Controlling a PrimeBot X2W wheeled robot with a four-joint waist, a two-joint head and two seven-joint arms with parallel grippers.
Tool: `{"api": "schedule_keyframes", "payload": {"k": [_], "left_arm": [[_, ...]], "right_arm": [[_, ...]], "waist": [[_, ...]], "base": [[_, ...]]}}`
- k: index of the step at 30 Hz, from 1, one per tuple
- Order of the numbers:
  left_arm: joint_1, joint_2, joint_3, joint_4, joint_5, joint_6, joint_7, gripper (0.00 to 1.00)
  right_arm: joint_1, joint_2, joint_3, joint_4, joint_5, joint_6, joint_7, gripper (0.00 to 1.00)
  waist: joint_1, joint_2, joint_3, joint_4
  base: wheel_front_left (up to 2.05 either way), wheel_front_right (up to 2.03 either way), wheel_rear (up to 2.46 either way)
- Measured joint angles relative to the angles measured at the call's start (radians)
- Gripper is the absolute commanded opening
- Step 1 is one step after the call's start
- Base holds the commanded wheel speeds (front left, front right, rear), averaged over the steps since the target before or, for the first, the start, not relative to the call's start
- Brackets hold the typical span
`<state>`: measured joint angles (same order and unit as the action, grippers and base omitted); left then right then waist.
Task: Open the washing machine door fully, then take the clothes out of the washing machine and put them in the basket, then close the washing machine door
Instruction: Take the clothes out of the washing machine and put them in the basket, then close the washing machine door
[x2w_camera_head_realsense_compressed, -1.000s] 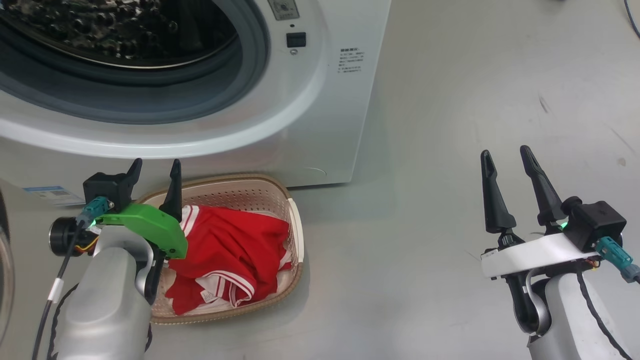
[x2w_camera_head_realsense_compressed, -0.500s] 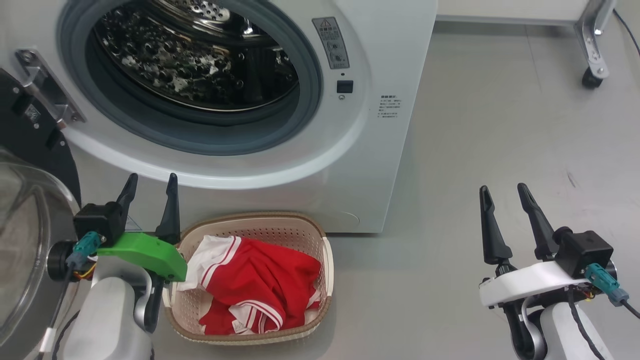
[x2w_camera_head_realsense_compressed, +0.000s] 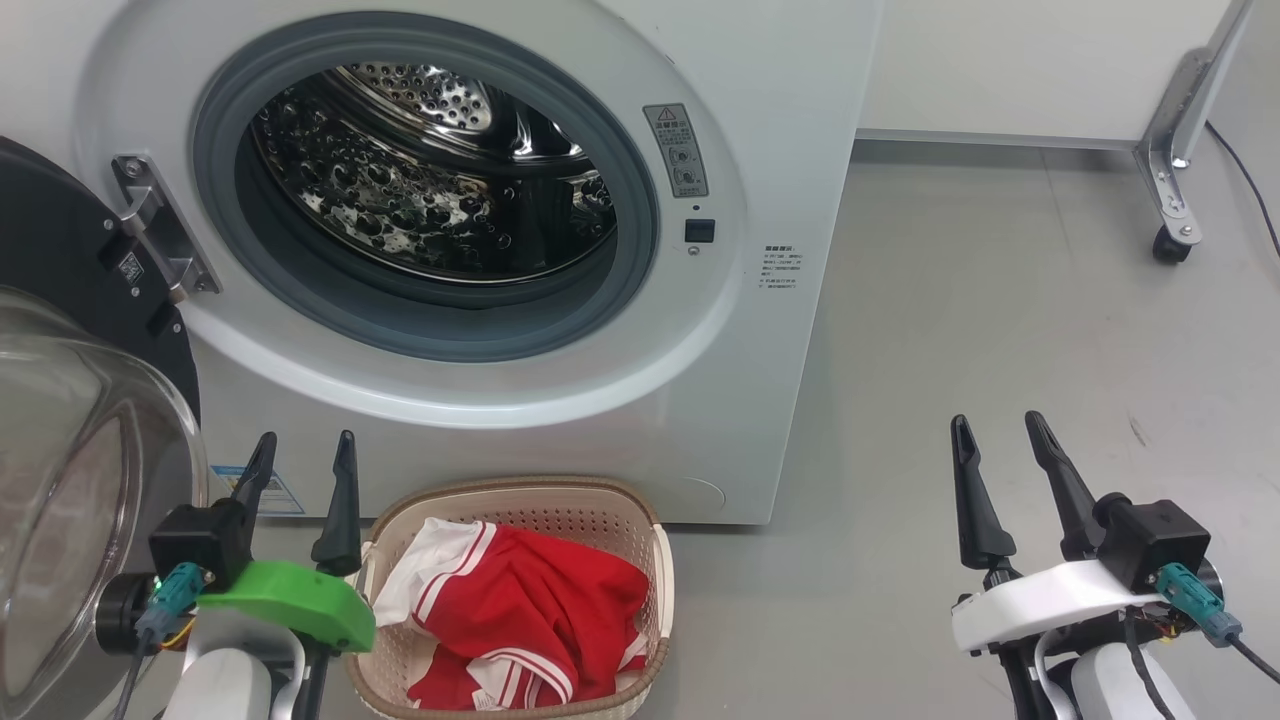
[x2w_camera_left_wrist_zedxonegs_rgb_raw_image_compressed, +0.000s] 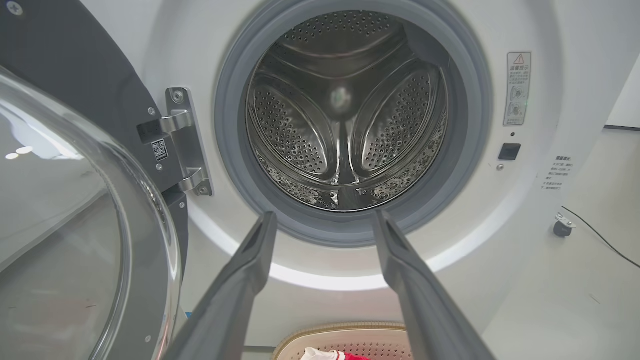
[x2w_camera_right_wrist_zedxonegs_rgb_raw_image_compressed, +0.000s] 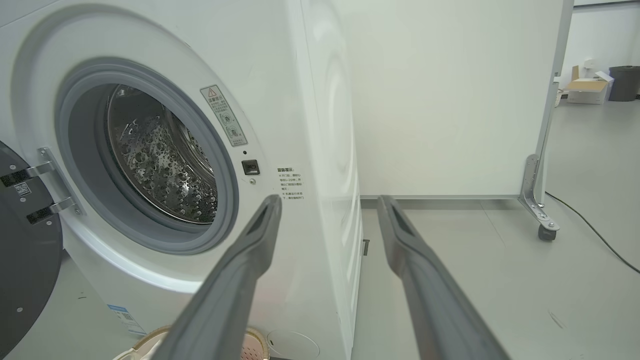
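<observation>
The white washing machine (x2w_camera_head_realsense_compressed: 770, 120) stands with its steel drum (x2w_camera_head_realsense_compressed: 430, 180) bare; the left wrist view looks straight into the drum (x2w_camera_left_wrist_zedxonegs_rgb_raw_image_compressed: 345, 115), where no clothes show. The washing machine door (x2w_camera_head_realsense_compressed: 70, 420) hangs wide open at the left, its black rim and glass bowl (x2w_camera_left_wrist_zedxonegs_rgb_raw_image_compressed: 65, 225) close to my left arm. The red and white clothes (x2w_camera_head_realsense_compressed: 520, 620) lie in the cream basket (x2w_camera_head_realsense_compressed: 660, 580) on the floor before the machine. My left gripper (x2w_camera_head_realsense_compressed: 305, 460) is open just left of the basket. My right gripper (x2w_camera_head_realsense_compressed: 1000, 435) is open over bare floor at the right.
A white panel on a metal leg with a castor (x2w_camera_head_realsense_compressed: 1165, 245) stands behind the machine at the right, with a black cable (x2w_camera_head_realsense_compressed: 1245, 180) along the floor. Grey floor (x2w_camera_head_realsense_compressed: 1000, 330) stretches to the right of the machine. A cardboard box (x2w_camera_right_wrist_zedxonegs_rgb_raw_image_compressed: 585, 90) sits far off.
The head camera has tilted up, so the machine's opening, hinge and door come further into view. Both grippers stay open and the clothes rest unmoved in the basket.
</observation>
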<state>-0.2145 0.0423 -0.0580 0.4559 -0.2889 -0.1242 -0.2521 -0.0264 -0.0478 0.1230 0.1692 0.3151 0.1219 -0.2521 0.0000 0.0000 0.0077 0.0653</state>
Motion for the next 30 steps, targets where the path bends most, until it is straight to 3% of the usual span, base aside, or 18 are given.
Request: {"api": "schedule_keyframes", "payload": {"k": [30], "left_arm": [[0.099,0.000,0.000,-0.121,0.000,0.000,0.000,1.00]], "right_arm": [[0.017,0.000,0.000,-0.019,0.001,0.000,0.000,1.00]], "waist": [[0.0000,0.0000,-0.011,-0.024]], "base": [[0.00,0.00,0.00]]}}
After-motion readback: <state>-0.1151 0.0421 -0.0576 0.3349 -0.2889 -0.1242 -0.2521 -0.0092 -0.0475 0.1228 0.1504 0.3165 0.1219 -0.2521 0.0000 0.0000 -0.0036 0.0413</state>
